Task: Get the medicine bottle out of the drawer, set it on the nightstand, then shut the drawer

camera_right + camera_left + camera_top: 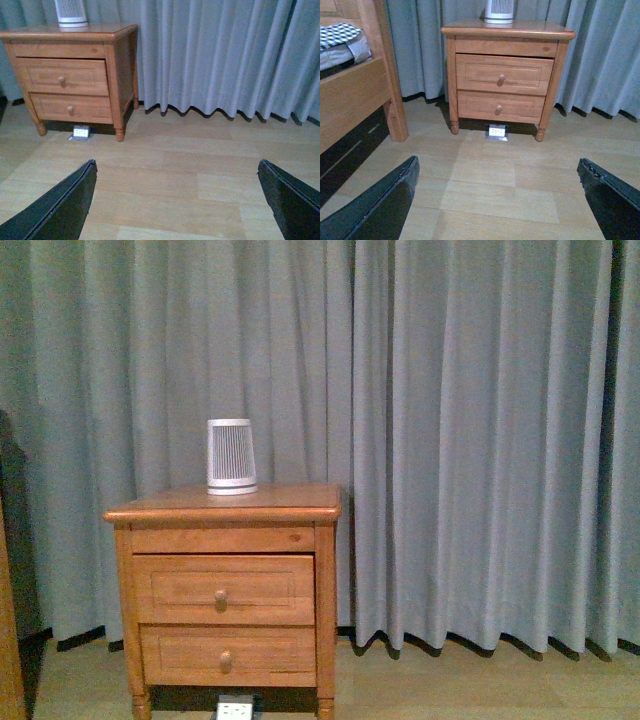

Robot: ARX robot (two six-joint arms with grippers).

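Left gripper (497, 161) spread wide, dark fingers (385, 205) far apart and gripping nothing, low over the pale wooden floor (495, 195). Right gripper (176, 162) likewise gaping, fingers (290, 200) well apart, nothing between them, above the same boards.

Farther off, well apart from both grippers, the nightstand (300, 512) upright on short turned feet, close against the grey-blue curtain (480, 440). On its flat top, toward the far edge and a little left of centre, a white ribbed device (231, 455), upright and tapered.

Below the top, the drawer (180, 590) with its small round knob (221, 596) at the middle of the panelled front. Seems a touch proud of the frame in the wrist views, otherwise shut, with its interior out of sight. Medicine bottle nowhere visible, so its place cannot be told. Just beneath, the lower drawer (180, 650), flush, with a like knob.

On the floor under the nightstand, between the front feet, a small white socket box (236, 708). To the left of the nightstand, in the left wrist view, a wooden bed frame (350, 95) with checked bedding (337, 35) on top.
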